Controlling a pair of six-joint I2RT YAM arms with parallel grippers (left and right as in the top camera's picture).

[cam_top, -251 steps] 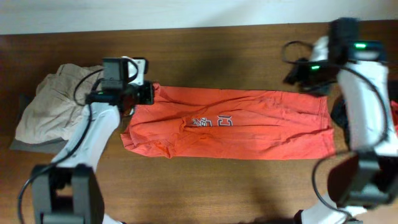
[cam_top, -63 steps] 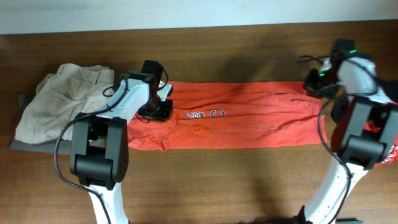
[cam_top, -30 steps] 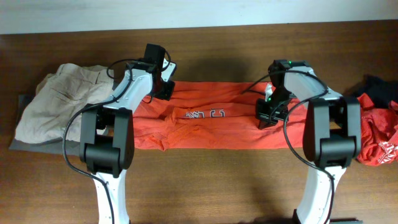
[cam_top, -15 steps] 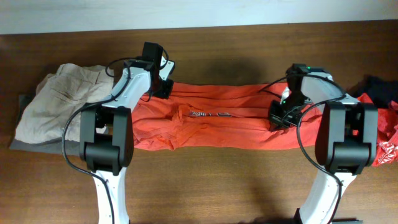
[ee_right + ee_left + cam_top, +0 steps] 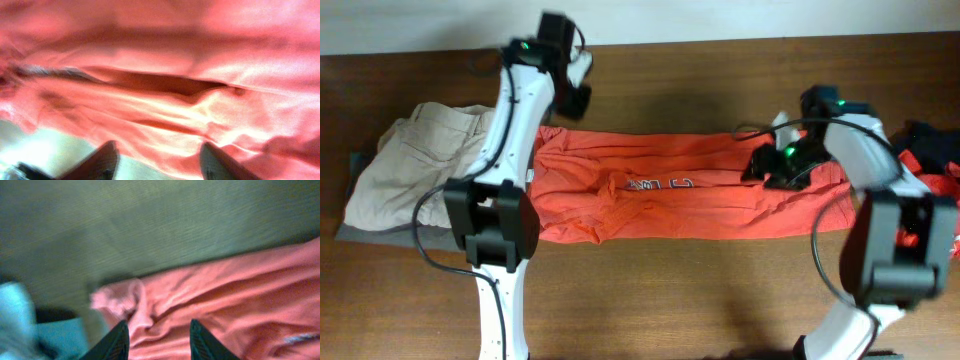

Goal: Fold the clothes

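The orange-red T-shirt (image 5: 690, 190) lies folded into a long strip across the middle of the table, with its navy and white print (image 5: 665, 184) showing. My left gripper (image 5: 572, 98) hangs open above the bare table just beyond the shirt's far left corner. In the left wrist view that crumpled corner (image 5: 125, 300) sits ahead of the empty left gripper (image 5: 159, 342). My right gripper (image 5: 767, 165) hovers open over the strip's right part. In the right wrist view the right gripper (image 5: 159, 165) has wrinkled orange cloth (image 5: 190, 105) and some bare table below it.
A beige garment pile (image 5: 400, 170) rests on a grey cloth at the table's left. A black garment (image 5: 925, 135) and a red shirt (image 5: 948, 182) lie at the right edge, partly behind my right arm. Bare wood runs along the front.
Both grippers have opened and let go of the orange shirt. The left arm has lifted away toward the table's back; the right gripper has shifted slightly left. The shirt has settled flat.
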